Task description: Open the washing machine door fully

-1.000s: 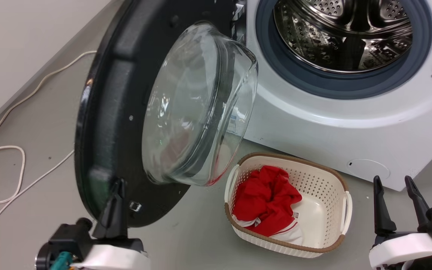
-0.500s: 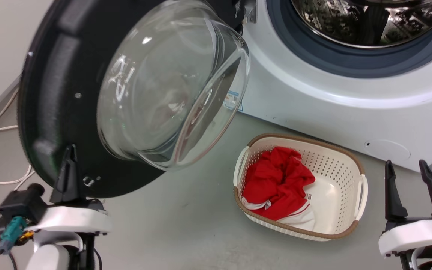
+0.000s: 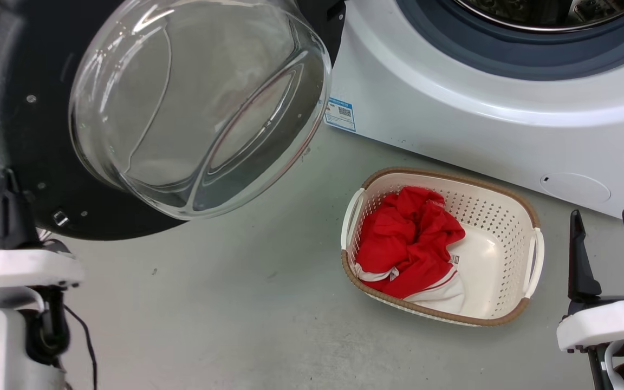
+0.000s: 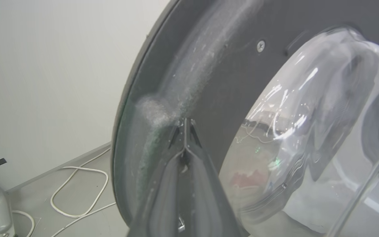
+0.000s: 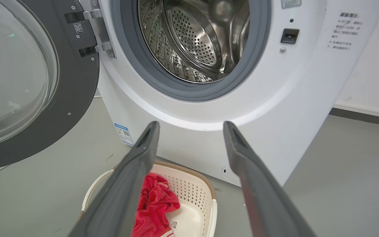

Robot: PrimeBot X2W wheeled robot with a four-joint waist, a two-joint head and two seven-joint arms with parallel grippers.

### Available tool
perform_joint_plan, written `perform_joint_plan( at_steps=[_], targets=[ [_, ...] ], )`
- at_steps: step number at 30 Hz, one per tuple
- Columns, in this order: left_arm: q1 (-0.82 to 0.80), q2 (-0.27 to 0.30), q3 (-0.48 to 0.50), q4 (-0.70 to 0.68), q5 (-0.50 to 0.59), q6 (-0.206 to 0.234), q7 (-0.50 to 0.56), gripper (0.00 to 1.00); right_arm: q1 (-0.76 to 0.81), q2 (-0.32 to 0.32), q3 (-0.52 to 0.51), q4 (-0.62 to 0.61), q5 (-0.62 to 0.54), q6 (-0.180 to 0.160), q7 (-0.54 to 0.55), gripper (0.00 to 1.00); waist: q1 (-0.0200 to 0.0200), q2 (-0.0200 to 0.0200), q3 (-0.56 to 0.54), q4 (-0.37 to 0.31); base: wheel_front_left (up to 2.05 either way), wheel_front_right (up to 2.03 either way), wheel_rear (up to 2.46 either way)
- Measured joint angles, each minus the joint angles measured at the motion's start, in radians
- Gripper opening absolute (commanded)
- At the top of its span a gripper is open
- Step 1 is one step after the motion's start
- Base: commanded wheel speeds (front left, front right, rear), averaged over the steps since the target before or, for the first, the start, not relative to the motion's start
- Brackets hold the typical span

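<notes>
The washing machine door [image 3: 14, 108], a black disc with a bulging clear glass bowl [image 3: 198, 103], stands swung out to the left of the white washing machine [image 3: 480, 124]. My left gripper [image 3: 7, 181] is shut, and its tips touch the door's inner face near the lower outer rim. In the left wrist view the closed gripper [image 4: 185, 121] presses on the dusty dark door [image 4: 235, 75] beside the glass bowl [image 4: 308, 115]. My right gripper [image 3: 602, 214] is open and holds nothing, low at the right, apart from the machine. The right wrist view shows the gripper [image 5: 191, 123], the hinged door [image 5: 77, 82] and the open steel drum [image 5: 196, 39].
A white perforated basket [image 3: 528, 254] holding a red cloth [image 3: 409, 238] sits on the grey floor in front of the machine, between my two arms. White cable [image 4: 77, 184] lies on the floor by the wall left of the door.
The door has swung further out to the left, with my shut left gripper moving along against its inner face. The head camera has shifted too. The right gripper stays open.
</notes>
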Motion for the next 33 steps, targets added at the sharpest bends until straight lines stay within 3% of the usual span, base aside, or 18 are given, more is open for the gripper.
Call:
perform_joint_plan(
  at_steps=[17, 25, 33],
  targets=[
    [-0.162, 0.056, 0.175, 0.216, 0.071, -0.085, -0.003, 0.00, -0.027, 0.000, 0.005, -0.006, -0.017, 0.000, 0.008, 1.00, 0.0000, 0.0000, 0.033, -0.033, 0.00, 0.00, 0.00],
    [-0.169, 0.029, 0.216, 0.215, 0.126, -0.099, -0.003, 0.00, -0.033, 0.000, 0.006, 0.011, -0.007, 0.000, -0.002, 1.00, 0.0000, 0.0000, 0.018, -0.039, 0.00, 0.00, 0.00],
    [-0.045, -0.044, 0.243, 0.076, 0.193, -0.096, -0.003, 0.00, -0.024, 0.000, 0.018, 0.052, 0.024, 0.000, -0.031, 1.00, 0.0000, 0.0000, -0.044, -0.052, 0.00, 0.00, 0.00]
  ],
)
